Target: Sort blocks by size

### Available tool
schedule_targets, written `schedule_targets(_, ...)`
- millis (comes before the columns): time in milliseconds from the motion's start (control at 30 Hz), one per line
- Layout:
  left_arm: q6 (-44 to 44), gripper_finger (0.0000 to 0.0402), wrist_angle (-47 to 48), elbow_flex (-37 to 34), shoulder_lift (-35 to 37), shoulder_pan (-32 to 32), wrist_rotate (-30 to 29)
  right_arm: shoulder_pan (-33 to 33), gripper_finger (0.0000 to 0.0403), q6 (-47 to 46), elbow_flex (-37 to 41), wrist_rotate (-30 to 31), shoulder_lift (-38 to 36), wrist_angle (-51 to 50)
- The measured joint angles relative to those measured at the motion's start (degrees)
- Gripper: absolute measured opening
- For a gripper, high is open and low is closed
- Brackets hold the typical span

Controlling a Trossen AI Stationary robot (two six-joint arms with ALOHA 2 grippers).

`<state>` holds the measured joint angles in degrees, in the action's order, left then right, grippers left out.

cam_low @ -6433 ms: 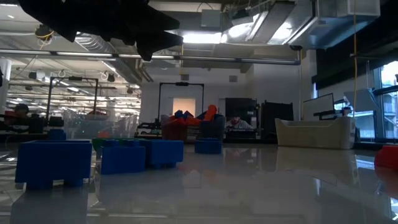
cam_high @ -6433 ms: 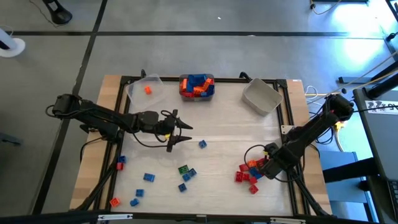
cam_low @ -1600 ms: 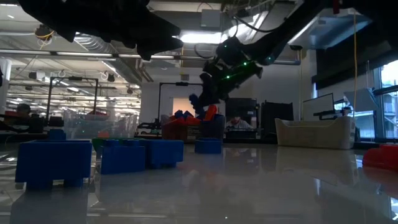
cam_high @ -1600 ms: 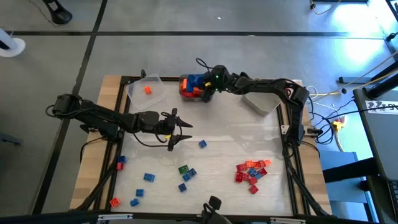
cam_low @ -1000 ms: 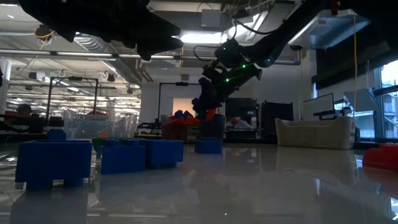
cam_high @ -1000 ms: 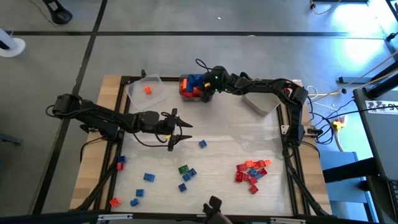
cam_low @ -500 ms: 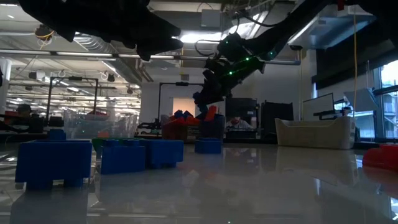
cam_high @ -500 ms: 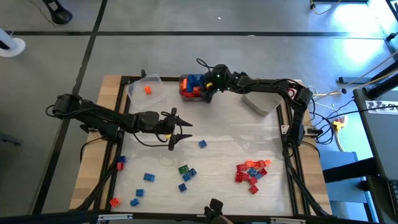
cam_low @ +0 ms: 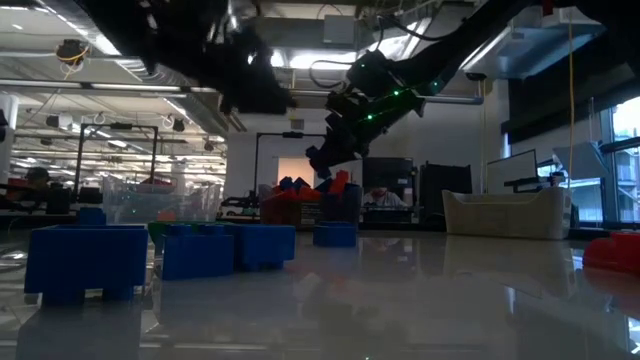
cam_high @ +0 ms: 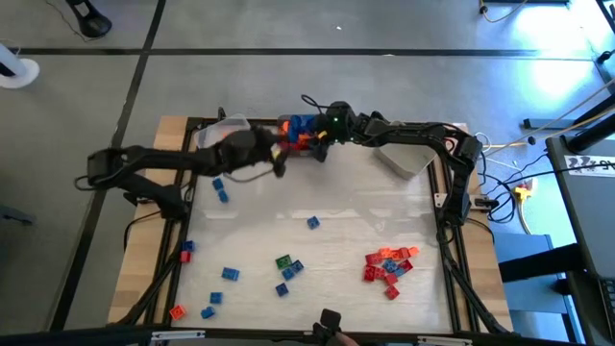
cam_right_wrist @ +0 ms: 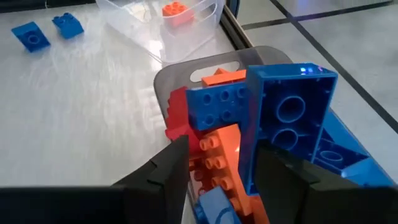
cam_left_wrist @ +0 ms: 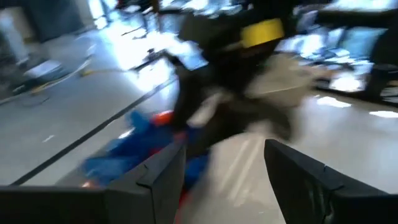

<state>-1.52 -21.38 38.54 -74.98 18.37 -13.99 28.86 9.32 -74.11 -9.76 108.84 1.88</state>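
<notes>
Blocks (cam_high: 304, 134), mixed sizes, heaped in the grey bin (cam_right_wrist: 211, 68) at the table's far edge; we judge this the stock awaiting sorting. Our right gripper (cam_high: 318, 146) hangs just over the heap, fingers part open, empty, an orange brick (cam_right_wrist: 219, 155) between them. Left gripper (cam_high: 276, 160), part open, empty, sits just beside that bin.

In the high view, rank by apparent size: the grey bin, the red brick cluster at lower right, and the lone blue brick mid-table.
1. grey bin, largest.
2. red brick cluster, about as wide in spread as the bin.
3. lone blue brick, far the smallest.
</notes>
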Motion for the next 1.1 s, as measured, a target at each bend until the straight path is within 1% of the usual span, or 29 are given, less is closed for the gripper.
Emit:
schedule_targets(100, 0.0, 0.0185, -0.6, 1.6, -3.3, 4.6, 2.7, 0.0, 0.0166, 0.0, 0.0, 0.0, 0.0, 0.4)
schedule_targets(200, 1.0, 0.0150, -2.3, 4.2, -7.7, 6.5, 5.1, 0.0, 0.0166, 0.0, 0.0, -0.1, 0.0, 1.2)
schedule_targets(400, 3.9, 0.0067, -2.1, 11.9, -16.2, 7.9, 4.4, 0.0, 0.0166, 0.0, 0.0, -0.2, 0.0, 1.3)
schedule_targets(533, 5.3, 0.0031, -2.3, 16.0, -20.2, 8.8, 3.2, 0.0, 0.0166, 0.0, 0.0, -0.2, 0.0, 1.2)
schedule_targets(600, 5.8, 0.0022, -2.4, 17.2, -21.6, 9.3, 3.1, 0.0, 0.0166, 0.0, 0.0, -0.2, 0.0, 1.1)
schedule_targets(733, 6.1, 0.0014, -0.9, 17.4, -22.5, 10.1, 2.8, 0.0, 0.0166, 0.1, 0.1, 1.8, 0.0, -0.5)
schedule_targets(1100, 6.3, 0.0010, 5.2, 17.4, -22.4, 11.7, 2.7, 0.0, 0.0166, 2.1, 0.1, 0.7, 0.0, -0.5)
